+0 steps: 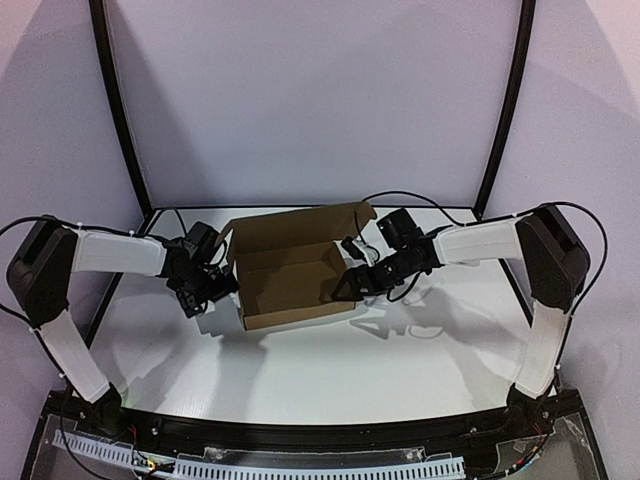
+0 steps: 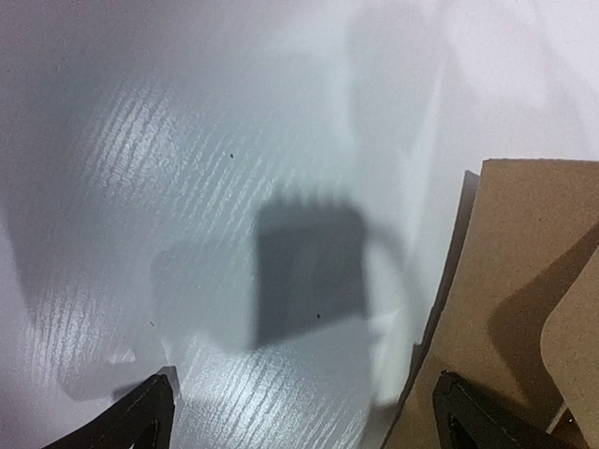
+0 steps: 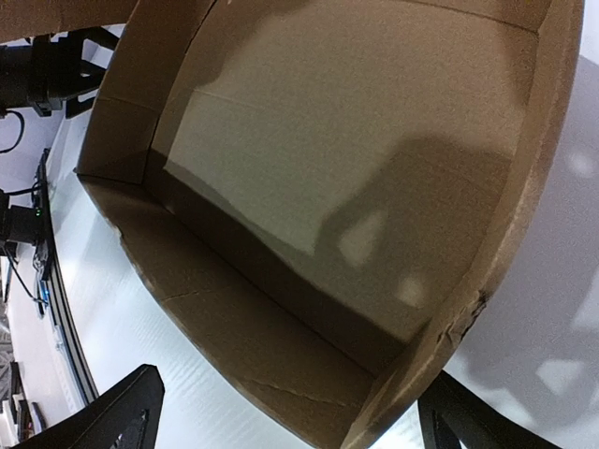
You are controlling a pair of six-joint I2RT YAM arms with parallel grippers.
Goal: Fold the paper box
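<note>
Top external: the brown corrugated paper box (image 1: 290, 285) lies long axis left-right, open side up, its walls matte and rectangular. The left gripper (image 1: 218, 288) and right gripper (image 1: 352, 280) are both spread wide, grasping nothing.

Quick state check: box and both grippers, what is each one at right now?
paper box: partly folded, walls up, lid flap open at the back.
left gripper: open, at the box's left side, gripping nothing.
right gripper: open, fingers either side of a box wall, not clamped.
</note>
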